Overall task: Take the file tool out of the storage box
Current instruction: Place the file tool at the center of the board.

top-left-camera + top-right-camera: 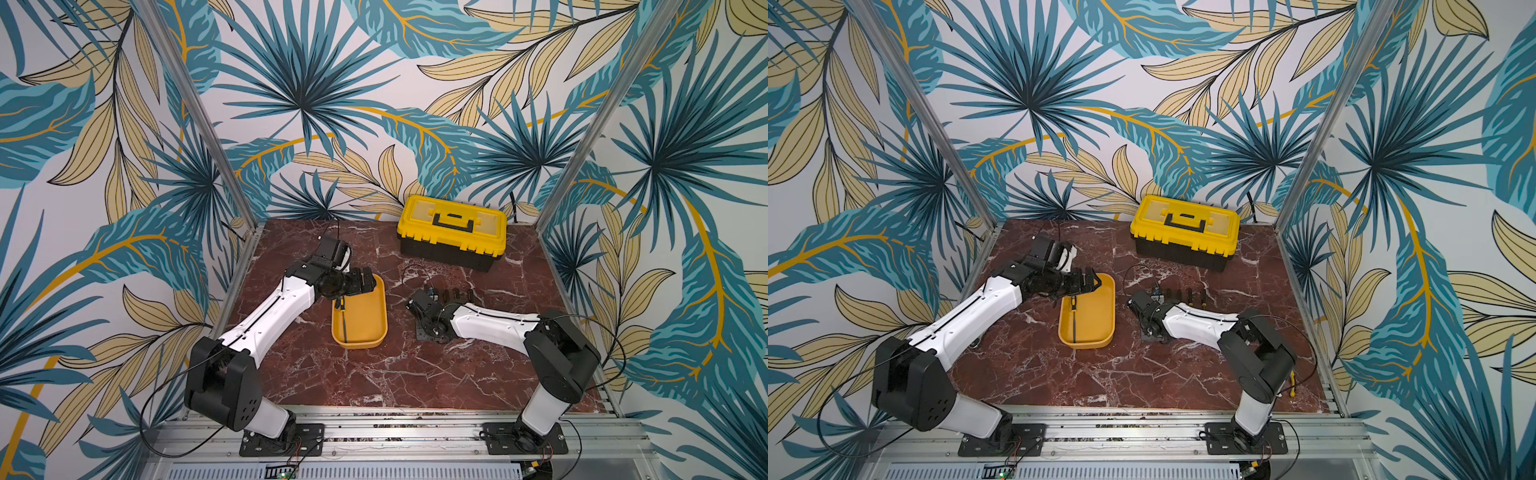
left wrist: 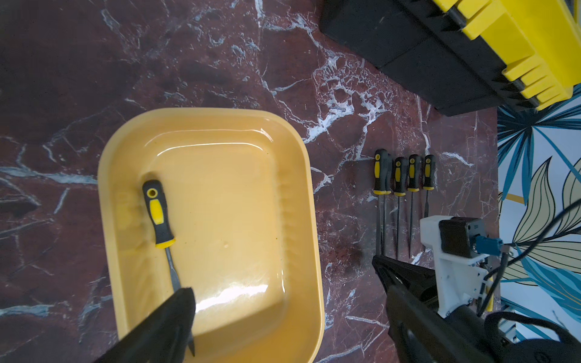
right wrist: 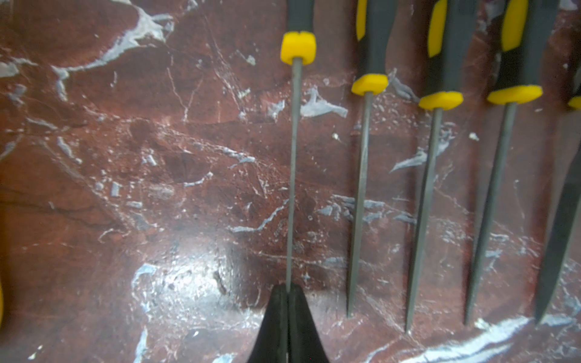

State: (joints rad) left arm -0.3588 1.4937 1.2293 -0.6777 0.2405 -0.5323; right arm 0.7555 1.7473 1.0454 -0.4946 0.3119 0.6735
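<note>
Red marble table (image 1: 374, 374), yellow tray (image 1: 357, 343) near its middle, black-and-yellow toolbox (image 1: 452, 232) at the back, row of files (image 2: 401, 176) beside the tray

No legible text, label or number anywhere.

Bright, even overhead light fills the cell in both top views, leaving only soft, short shadows on the table (image 1: 374, 382). Wide-angle distortion splays the metal posts (image 1: 195, 108) outward toward the corners. In the left wrist view white glare streaks the glossy floor of the storage box (image 2: 204, 114), a dark shadow beside it. The right wrist view runs soft: the thin file (image 3: 293, 173) reads fairly clear, the neighbouring handles (image 3: 374, 37) blur, and the table gleams with a pale sheen.
</note>
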